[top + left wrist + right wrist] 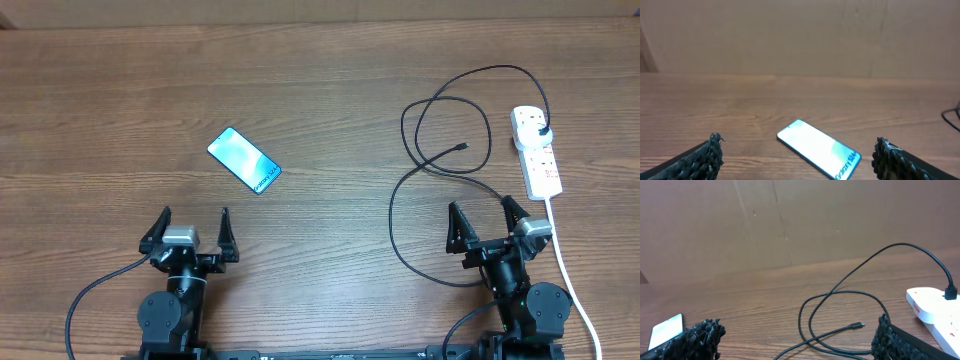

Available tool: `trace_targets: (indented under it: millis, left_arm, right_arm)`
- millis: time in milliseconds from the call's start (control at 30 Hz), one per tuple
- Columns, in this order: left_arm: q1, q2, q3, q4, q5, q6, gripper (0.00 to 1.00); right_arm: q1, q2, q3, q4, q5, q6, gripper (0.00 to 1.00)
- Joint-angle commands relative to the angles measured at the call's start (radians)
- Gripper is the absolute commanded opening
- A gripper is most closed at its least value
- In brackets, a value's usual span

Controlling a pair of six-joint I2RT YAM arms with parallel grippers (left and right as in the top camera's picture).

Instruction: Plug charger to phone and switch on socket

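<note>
We find both grippers empty with jaws apart: left gripper (195, 215) lower left, right gripper (480, 208) lower right. The phone (244, 160) lies lit, left of centre. The charger (461, 148) loops right of centre, plugged into the socket (537, 165) at the right edge, its tip lying loose.

phone (819, 148) screen, "Galaxy" in blue, rest unclear

The phone (244, 160) (teal screen lit, face up) lies slantwise ahead of the left fingers (225, 226). The charger (904, 244) loops loosely ahead of the right fingers (457, 229), tip free, plug seated in the socket (537, 152) — a white strip beyond the outer finger.
</note>
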Motion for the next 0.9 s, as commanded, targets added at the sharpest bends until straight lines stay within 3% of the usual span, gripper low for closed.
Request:
trace_targets:
  millis: [0, 500, 733, 867]
  left_arm:
    - [0.011, -0.010, -0.003, 0.014, -0.034, -0.076, 0.99]
    - [0.011, 0.086, 0.263, -0.234, -0.092, -0.091, 1.00]
    - [0.010, 0.401, 0.516, -0.272, -0.091, -0.091, 1.00]
    - [0.004, 0.675, 0.795, -0.441, -0.034, -0.100, 1.00]
  right_arm:
    - [0.005, 0.000, -0.010, 0.005, 0.003, 0.002, 1.00]
    - [0.005, 0.000, -0.010, 0.005, 0.003, 0.002, 1.00]
    - [0.005, 0.000, -0.010, 0.005, 0.003, 0.002, 1.00]
    - [0.005, 0.000, -0.010, 0.005, 0.003, 0.002, 1.00]
